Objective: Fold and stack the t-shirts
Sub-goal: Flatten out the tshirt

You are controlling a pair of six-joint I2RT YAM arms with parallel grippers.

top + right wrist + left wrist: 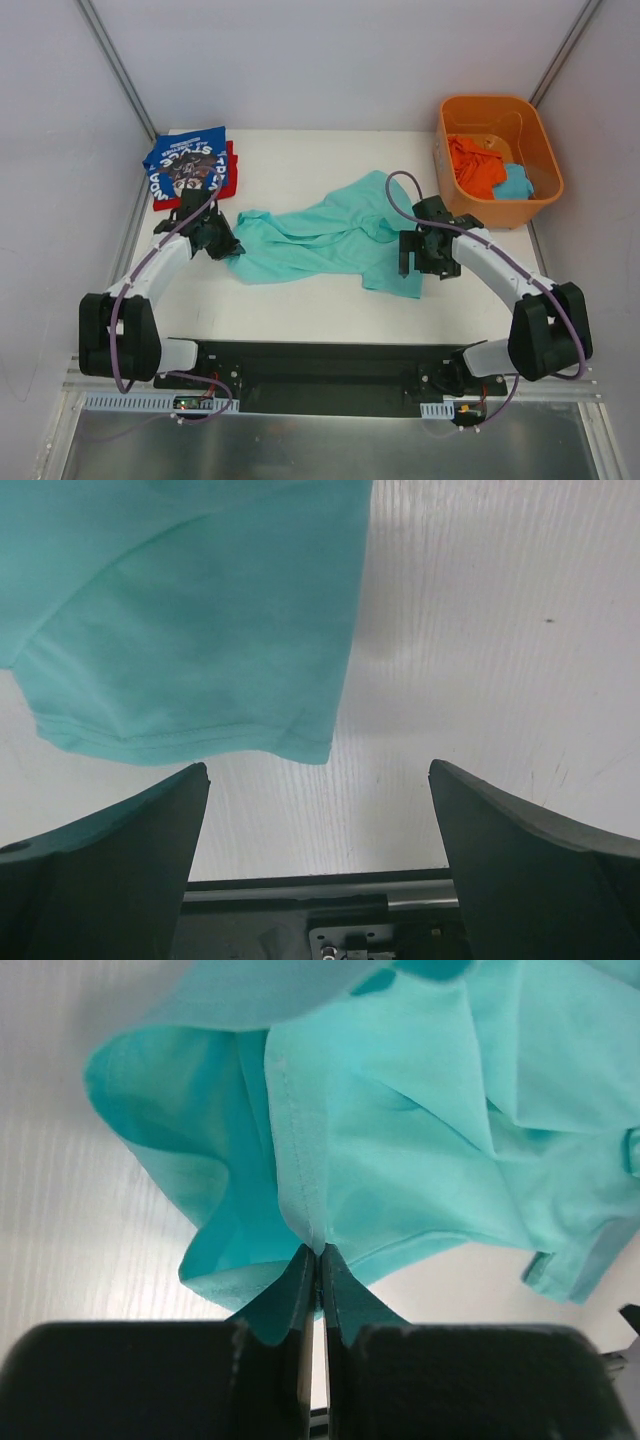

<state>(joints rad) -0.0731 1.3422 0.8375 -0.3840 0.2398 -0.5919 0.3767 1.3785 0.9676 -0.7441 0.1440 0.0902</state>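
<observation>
Far left: royal-blue t-shirt [187, 165] folded atop the red t-shirt [229, 180], already stacked. Next, left gripper [318, 1255] pinched tight on a seamed edge of the mint-teal t-shirt [320, 235], sprawled crumpled mid-table. Narrow bite only; liable to slip out under a sharp tug, or to drag bunched cloth into the stack. Further right, right gripper [320, 780] spread wide, empty, just beside the hem corner; easily closed on bare table or a single layer. Far right, orange tub [490, 100], more cloth inside.
</observation>
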